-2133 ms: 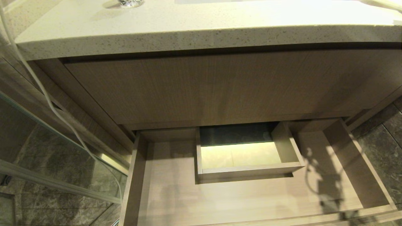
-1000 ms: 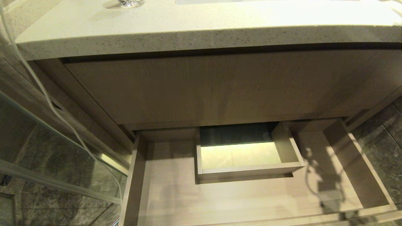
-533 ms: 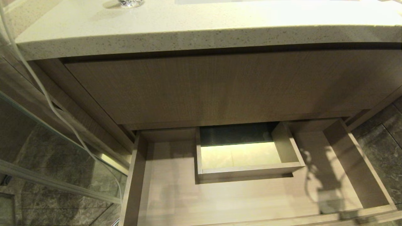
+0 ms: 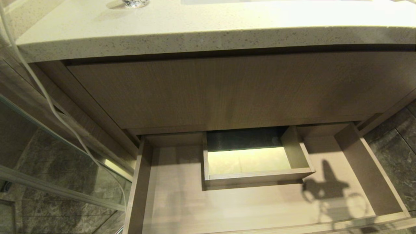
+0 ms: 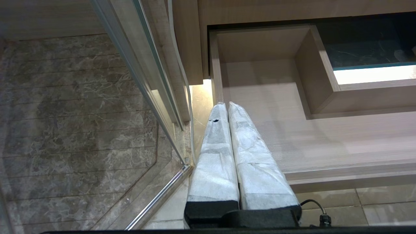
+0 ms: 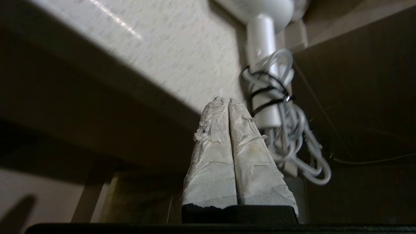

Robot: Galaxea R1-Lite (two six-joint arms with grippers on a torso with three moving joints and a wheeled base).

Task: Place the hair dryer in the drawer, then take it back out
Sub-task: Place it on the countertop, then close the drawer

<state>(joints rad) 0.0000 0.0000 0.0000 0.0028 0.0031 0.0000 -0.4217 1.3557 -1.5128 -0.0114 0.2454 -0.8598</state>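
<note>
A small white hair dryer [image 6: 266,29] shows only in the right wrist view, its handle wrapped by a bundled white cord [image 6: 286,136] bound with a black tie. It hangs just beside the right pincer [image 6: 227,100], whose taped fingers [image 6: 211,156] are pressed together; whether some cord is caught between them is hard to tell. A speckled pale surface [image 6: 175,55] lies beyond it. In the head view the drawer [image 4: 169,208] stands pulled out below the surface [image 4: 195,35] and a taller wood panel [image 4: 227,91], with a boxed cutout [image 4: 256,177] inside. A shadow of the right pincer falls on the drawer floor at the right. The left pincer [image 5: 227,104], fingers together, hovers by the drawer's left front corner, beside a glass panel [image 5: 143,81].
</note>
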